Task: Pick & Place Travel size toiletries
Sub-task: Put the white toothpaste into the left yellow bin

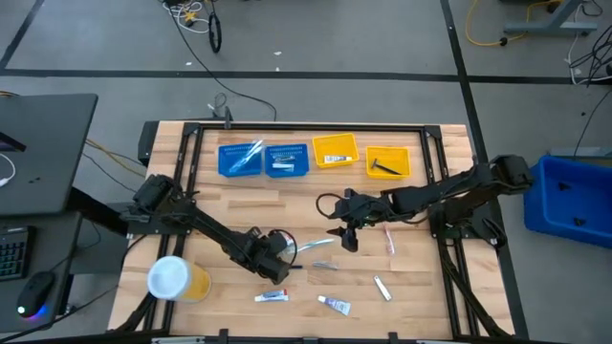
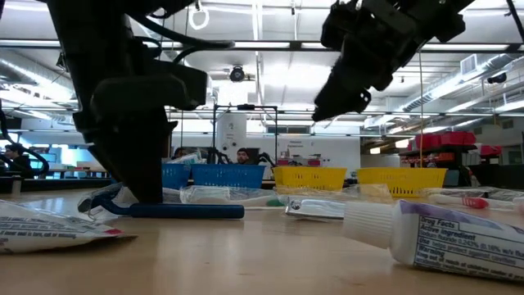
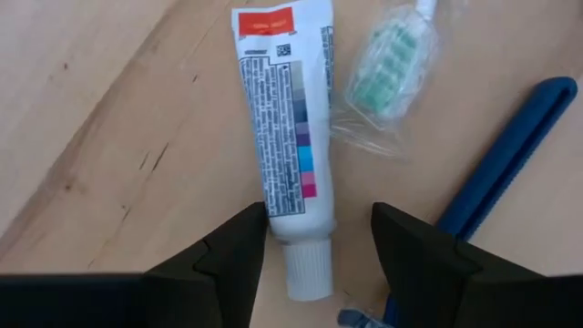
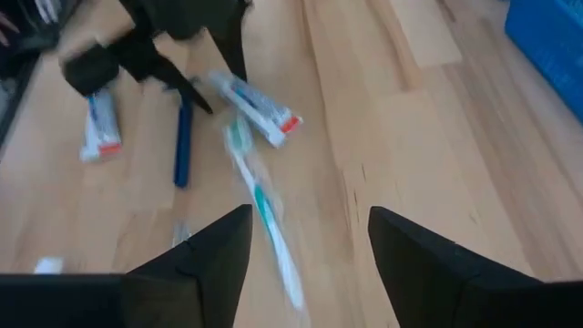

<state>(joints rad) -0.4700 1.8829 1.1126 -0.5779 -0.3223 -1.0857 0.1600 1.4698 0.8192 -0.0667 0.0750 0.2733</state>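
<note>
Left pincer (image 3: 319, 241): wide, fingers astride the tube (image 3: 284, 137), lower centre of the high frame.
Right pincer (image 4: 310, 246): wide, empty, above the desk (image 1: 421, 277), centre frame.
Toothbrush (image 4: 264, 214): on the desk between the pincers.
Razor (image 3: 496, 173): just beside the tube.

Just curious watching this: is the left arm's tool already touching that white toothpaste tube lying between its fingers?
Cannot tell. In the left wrist view the left tool stands open astride the toothpaste tube; one finger meets the tube's edge in the picture, with no plain gap or contact.

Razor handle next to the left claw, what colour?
Blue razor handle, clearest in the left wrist view.
</note>
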